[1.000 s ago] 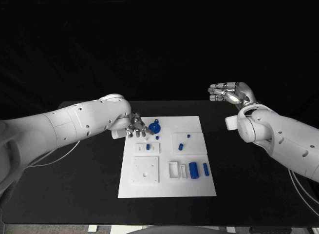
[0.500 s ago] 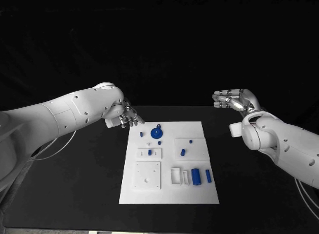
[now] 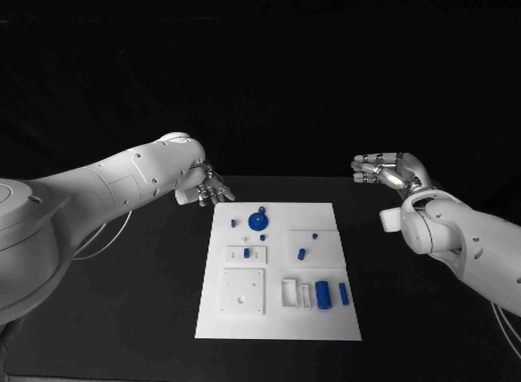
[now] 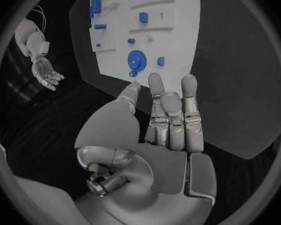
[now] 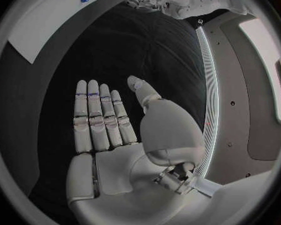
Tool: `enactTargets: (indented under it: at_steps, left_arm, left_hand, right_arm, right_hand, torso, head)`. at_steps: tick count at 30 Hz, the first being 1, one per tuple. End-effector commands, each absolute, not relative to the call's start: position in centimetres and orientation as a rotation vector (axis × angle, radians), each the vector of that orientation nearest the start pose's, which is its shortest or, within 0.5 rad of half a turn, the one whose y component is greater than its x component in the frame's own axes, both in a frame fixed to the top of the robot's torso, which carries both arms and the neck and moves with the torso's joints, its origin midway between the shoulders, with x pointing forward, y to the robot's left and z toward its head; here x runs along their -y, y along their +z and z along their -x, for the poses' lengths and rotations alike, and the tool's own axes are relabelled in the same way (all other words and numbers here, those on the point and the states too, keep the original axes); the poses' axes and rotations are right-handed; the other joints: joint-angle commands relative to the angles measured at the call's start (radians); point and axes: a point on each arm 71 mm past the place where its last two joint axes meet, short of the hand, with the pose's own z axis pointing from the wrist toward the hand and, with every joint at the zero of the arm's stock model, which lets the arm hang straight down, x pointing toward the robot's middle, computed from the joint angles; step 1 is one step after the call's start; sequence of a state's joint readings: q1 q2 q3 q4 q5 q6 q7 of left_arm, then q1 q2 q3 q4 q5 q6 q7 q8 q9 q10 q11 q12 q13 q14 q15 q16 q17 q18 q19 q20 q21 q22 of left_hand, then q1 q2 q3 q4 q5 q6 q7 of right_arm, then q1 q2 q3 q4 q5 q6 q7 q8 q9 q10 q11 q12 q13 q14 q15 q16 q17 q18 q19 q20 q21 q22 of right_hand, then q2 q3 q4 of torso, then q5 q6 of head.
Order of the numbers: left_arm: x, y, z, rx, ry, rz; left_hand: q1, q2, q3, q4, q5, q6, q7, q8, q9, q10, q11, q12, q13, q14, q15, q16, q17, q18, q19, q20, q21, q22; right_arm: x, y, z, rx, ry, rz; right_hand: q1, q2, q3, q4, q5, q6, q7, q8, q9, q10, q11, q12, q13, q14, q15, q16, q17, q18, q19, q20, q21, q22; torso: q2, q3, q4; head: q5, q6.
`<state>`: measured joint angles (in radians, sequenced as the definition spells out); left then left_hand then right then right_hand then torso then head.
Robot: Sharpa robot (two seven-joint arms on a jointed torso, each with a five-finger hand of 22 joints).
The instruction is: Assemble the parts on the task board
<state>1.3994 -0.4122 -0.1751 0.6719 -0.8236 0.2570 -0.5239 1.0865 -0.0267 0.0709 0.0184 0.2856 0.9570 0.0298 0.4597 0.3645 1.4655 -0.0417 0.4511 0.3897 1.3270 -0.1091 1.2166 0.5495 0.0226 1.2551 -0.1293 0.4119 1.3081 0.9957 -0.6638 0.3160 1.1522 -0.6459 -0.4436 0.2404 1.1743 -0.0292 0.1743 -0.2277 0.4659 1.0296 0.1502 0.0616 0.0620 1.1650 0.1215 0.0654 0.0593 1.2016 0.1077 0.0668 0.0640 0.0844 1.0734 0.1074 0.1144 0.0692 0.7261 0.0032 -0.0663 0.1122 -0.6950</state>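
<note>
Centrally, the flat white rectangular task board [image 3: 278, 270] lies on the black surface [image 3: 122, 302], its long side running away from the robot. On it sit the small blue plastic parts: a round blue disc with a little tab [image 3: 259, 220] near the far end, a tiny blue peg [image 3: 233, 224] just to its left, a short blue block [image 3: 246, 253] in a small white recessed plate, and a blue stub [image 3: 301, 255] with a smaller blue dot [image 3: 314, 236] on a square plate further right. Near the front right corner a stout blue cylinder [image 3: 324, 294] lies beside a slimmer blue bar [image 3: 344, 294], with an open white rectangular frame [image 3: 289, 291] just to their left. A plain white square plate with small holes [image 3: 243, 290] fills the front left. The left robot hand [image 3: 208, 191] hovers just off the board's far left corner — its fingers are partly curled and apart, holding nothing, and in the left wrist view [image 4: 168, 120] they point toward the blue disc [image 4: 136, 61] without touching it. The right robot hand [image 3: 386, 169] is raised well to the right of the board, beyond the far edge of the surface; the right wrist view [image 5: 109, 125] shows its palm flat and fingers extended side by side — empty as well.
</note>
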Motion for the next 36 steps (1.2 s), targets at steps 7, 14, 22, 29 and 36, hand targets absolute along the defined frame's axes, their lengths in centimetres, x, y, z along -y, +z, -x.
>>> enactTargets:
  at_steps: [7, 14, 22, 29, 36]
  left_arm:
    - [-26.0, -19.4, -61.5, -2.286, -0.138, 0.543]
    - [-25.6, -20.6, -61.4, -2.29, -0.141, 0.553]
    - [-25.6, -21.3, -61.3, -2.287, -0.131, 0.564]
    - [-25.5, -21.6, -61.2, -2.312, -0.124, 0.553]
    - [-25.4, -22.2, -60.9, -2.338, -0.116, 0.547]
  left_hand:
    - [-0.01, -0.034, 0.034, 0.041, 0.006, -0.028, -0.024, 0.101, 0.269, 0.027, -0.017, 0.026, 0.017, -0.006, -0.013, 0.026, 0.003, -0.015, -0.003, -0.01, 0.014, 0.018]
    - [-0.016, -0.063, 0.049, 0.085, -0.018, -0.028, -0.027, 0.091, 0.384, 0.025, -0.018, 0.03, 0.02, -0.009, -0.013, 0.032, 0.0, -0.016, -0.007, -0.011, 0.023, 0.018]
    - [-0.022, -0.118, 0.036, 0.208, -0.209, -0.019, -0.02, 0.051, 0.385, 0.024, -0.013, 0.031, 0.021, -0.011, -0.01, 0.033, -0.004, -0.013, -0.009, -0.008, 0.024, 0.017]
    - [-0.021, -0.118, 0.032, 0.222, -0.217, -0.014, -0.02, 0.043, 0.391, 0.024, -0.013, 0.03, 0.02, -0.012, -0.01, 0.035, -0.005, -0.013, -0.011, -0.008, 0.024, 0.017]
    - [-0.022, -0.115, 0.034, 0.226, -0.216, -0.011, -0.02, 0.039, 0.391, 0.025, -0.012, 0.03, 0.019, -0.013, -0.01, 0.035, -0.005, -0.013, -0.012, -0.008, 0.025, 0.017]
  right_arm:
    - [24.7, -18.9, -54.9, -1.297, 1.112, -0.813]
    - [24.6, -18.7, -54.9, -1.295, 1.116, -0.812]
    - [24.6, -18.7, -54.9, -1.297, 1.115, -0.815]
    - [24.6, -18.7, -54.9, -1.297, 1.114, -0.816]
    - [24.5, -18.7, -54.9, -1.298, 1.118, -0.815]
  right_hand:
    - [-0.011, -0.004, -0.008, 0.003, 0.006, -0.006, 0.001, 0.0, 0.0, -0.009, -0.002, -0.006, -0.001, -0.009, 0.002, -0.005, -0.001, 0.006, -0.009, -0.002, -0.004, 0.0]
    - [-0.01, -0.004, -0.01, 0.002, 0.007, -0.006, 0.001, 0.0, 0.0, -0.009, -0.002, -0.006, -0.001, -0.01, 0.003, -0.005, -0.001, 0.006, -0.01, -0.001, -0.004, 0.0]
    - [-0.008, -0.003, -0.012, 0.002, 0.01, -0.008, 0.002, 0.0, 0.0, -0.011, -0.001, -0.006, -0.001, -0.013, 0.003, -0.005, -0.001, 0.006, -0.012, 0.0, -0.005, 0.0]
    - [-0.008, -0.003, -0.012, 0.002, 0.01, -0.008, 0.002, 0.0, 0.0, -0.011, -0.001, -0.006, -0.001, -0.013, 0.003, -0.005, -0.001, 0.006, -0.012, 0.0, -0.005, 0.0]
    - [-0.008, -0.003, -0.012, 0.002, 0.01, -0.008, 0.002, 0.0, 0.0, -0.011, -0.001, -0.006, -0.001, -0.013, 0.003, -0.005, -0.001, 0.006, -0.012, 0.0, -0.005, 0.0]
  torso:
    - [0.016, -0.0029, -0.01]
    - [0.023, -0.0067, -0.0142]
    - [0.025, -0.0082, -0.0176]
    - [0.027, -0.0088, -0.0173]
    - [0.027, -0.0083, -0.0202]
  head:
    - [0.011, 0.008]
    - [0.008, 0.009]
    - [0.008, 0.008]
    - [0.01, 0.009]
    - [0.01, 0.01]
